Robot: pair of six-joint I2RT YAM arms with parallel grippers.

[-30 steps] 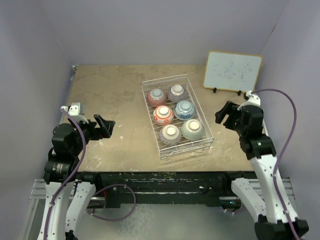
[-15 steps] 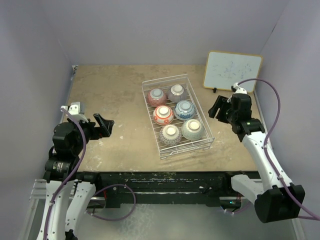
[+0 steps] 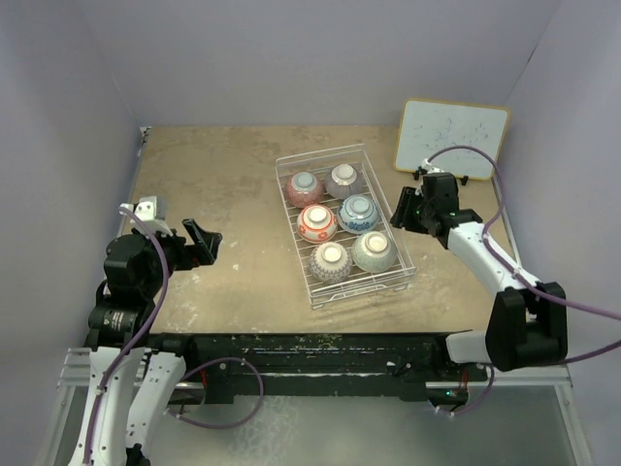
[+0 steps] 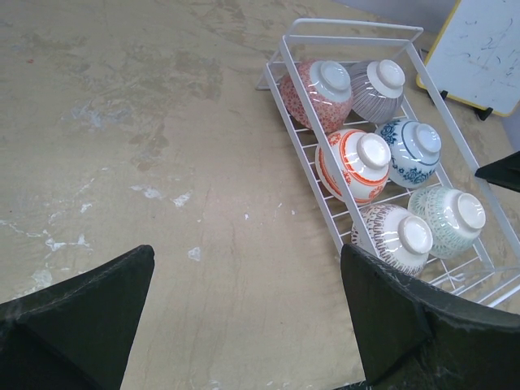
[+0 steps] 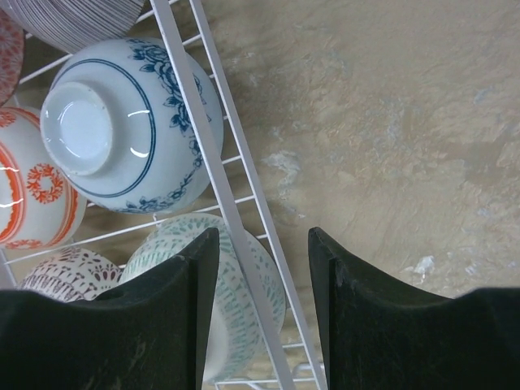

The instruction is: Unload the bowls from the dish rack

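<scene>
Right gripper [image 3: 406, 208]: jaws half open, empty, over rack [image 3: 320, 152] right rim beside blue bowl [image 3: 358, 212]. Left gripper [image 3: 201, 243]: wide open, empty, well clear of rack. Six bowls [image 3: 317, 222] inverted in rack, none out. Step, likely: approach to grip rack's right rim. Next: close on rim. Board [image 3: 452, 138] scribbles illegible; no brands.

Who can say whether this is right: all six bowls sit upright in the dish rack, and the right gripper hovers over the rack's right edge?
Not quite: the bowls sit upside down, foot rings up, as the left wrist view shows. All six are in the dish rack, and the right gripper hovers over its right edge.
</scene>
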